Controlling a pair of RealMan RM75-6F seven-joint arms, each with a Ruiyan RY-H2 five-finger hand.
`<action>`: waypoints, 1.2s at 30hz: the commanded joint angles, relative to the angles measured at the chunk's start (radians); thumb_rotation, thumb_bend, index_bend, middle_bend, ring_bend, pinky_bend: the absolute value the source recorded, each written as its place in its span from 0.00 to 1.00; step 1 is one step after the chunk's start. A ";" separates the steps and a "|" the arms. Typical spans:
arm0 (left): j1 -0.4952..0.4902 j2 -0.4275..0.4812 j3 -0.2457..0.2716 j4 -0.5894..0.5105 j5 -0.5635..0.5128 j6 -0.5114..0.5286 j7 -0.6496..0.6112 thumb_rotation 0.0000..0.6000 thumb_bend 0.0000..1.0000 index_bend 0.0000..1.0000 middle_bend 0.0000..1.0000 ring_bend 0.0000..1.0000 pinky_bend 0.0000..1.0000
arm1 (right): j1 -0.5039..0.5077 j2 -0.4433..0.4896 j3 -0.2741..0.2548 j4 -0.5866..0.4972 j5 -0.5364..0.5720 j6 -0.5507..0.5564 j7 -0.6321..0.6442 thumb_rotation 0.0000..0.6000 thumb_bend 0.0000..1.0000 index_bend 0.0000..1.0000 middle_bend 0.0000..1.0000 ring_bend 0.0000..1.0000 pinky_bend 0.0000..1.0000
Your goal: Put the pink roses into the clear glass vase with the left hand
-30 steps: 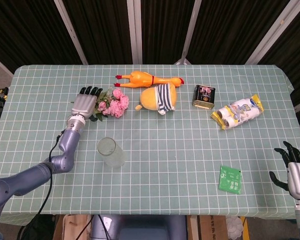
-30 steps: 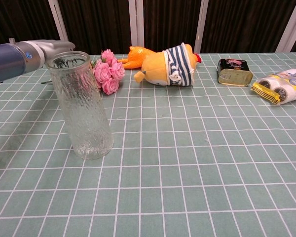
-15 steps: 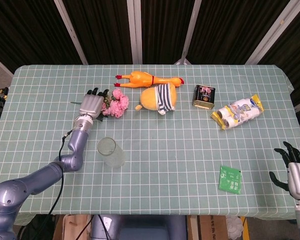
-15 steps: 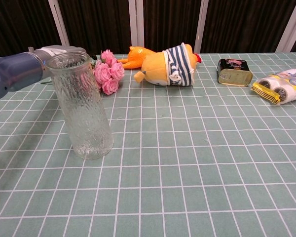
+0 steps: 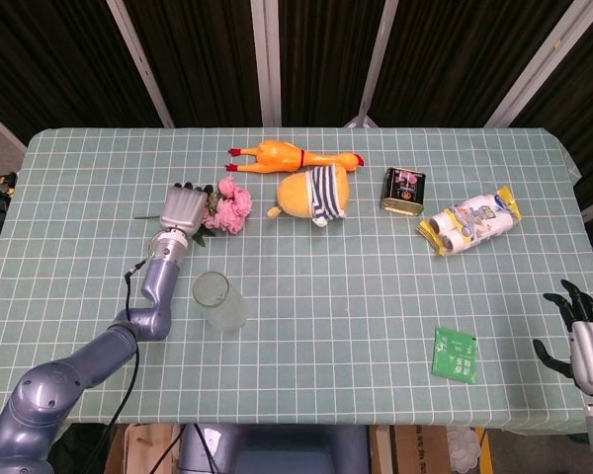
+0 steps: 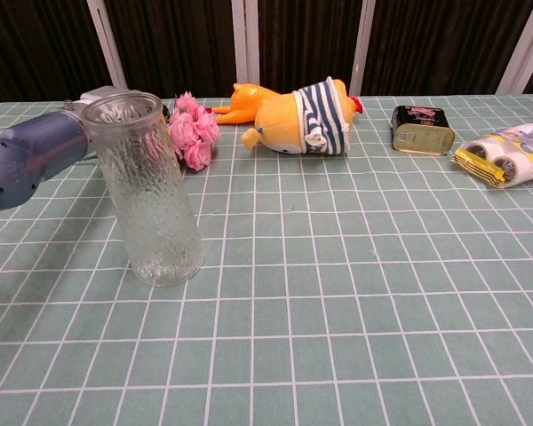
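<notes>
The pink roses (image 5: 234, 205) lie on the checked cloth left of centre, blooms pointing right; in the chest view the roses (image 6: 194, 131) show just behind the vase. My left hand (image 5: 183, 208) lies over their stems and leaves with its fingers curled down around them, gripping them. A stem end sticks out to the left of the hand. The clear glass vase (image 5: 217, 301) stands upright nearer the front edge, close by the left forearm; in the chest view the vase (image 6: 151, 191) hides most of the hand. My right hand (image 5: 583, 334) hangs at the front right corner, fingers apart, holding nothing.
Behind the roses lies a rubber chicken (image 5: 295, 156), and to their right a yellow plush toy in a striped shirt (image 5: 316, 193). Further right are a dark tin (image 5: 402, 190) and a yellow-and-white packet (image 5: 469, 222). A green sachet (image 5: 455, 354) lies at the front right.
The left hand slid right over the rose stems and its fingers curled down around them. The blooms bunched up and shifted slightly left. The right hand has not moved.
</notes>
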 commanded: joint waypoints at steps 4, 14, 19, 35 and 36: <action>0.001 -0.035 0.012 0.062 0.099 0.072 -0.079 1.00 0.57 0.39 0.55 0.40 0.40 | 0.001 0.001 -0.001 -0.001 -0.005 -0.002 0.007 1.00 0.31 0.25 0.11 0.13 0.04; 0.040 0.058 0.000 -0.007 0.188 0.202 -0.162 1.00 0.56 0.38 0.53 0.39 0.40 | -0.002 0.006 -0.002 -0.003 -0.010 0.002 0.017 1.00 0.31 0.25 0.11 0.13 0.04; 0.115 0.219 0.003 -0.147 0.266 0.321 -0.276 1.00 0.56 0.38 0.53 0.39 0.40 | -0.001 0.007 -0.004 -0.008 -0.016 0.003 0.023 1.00 0.31 0.25 0.11 0.13 0.04; 0.312 0.610 -0.109 -0.616 0.386 0.583 -0.742 1.00 0.54 0.38 0.52 0.39 0.40 | 0.010 -0.007 -0.007 -0.007 -0.015 -0.014 0.003 1.00 0.31 0.25 0.11 0.13 0.04; 0.328 0.646 -0.125 -0.670 0.382 0.588 -0.777 1.00 0.53 0.37 0.52 0.39 0.40 | 0.010 -0.008 -0.007 -0.008 -0.016 -0.014 0.001 1.00 0.31 0.25 0.11 0.13 0.04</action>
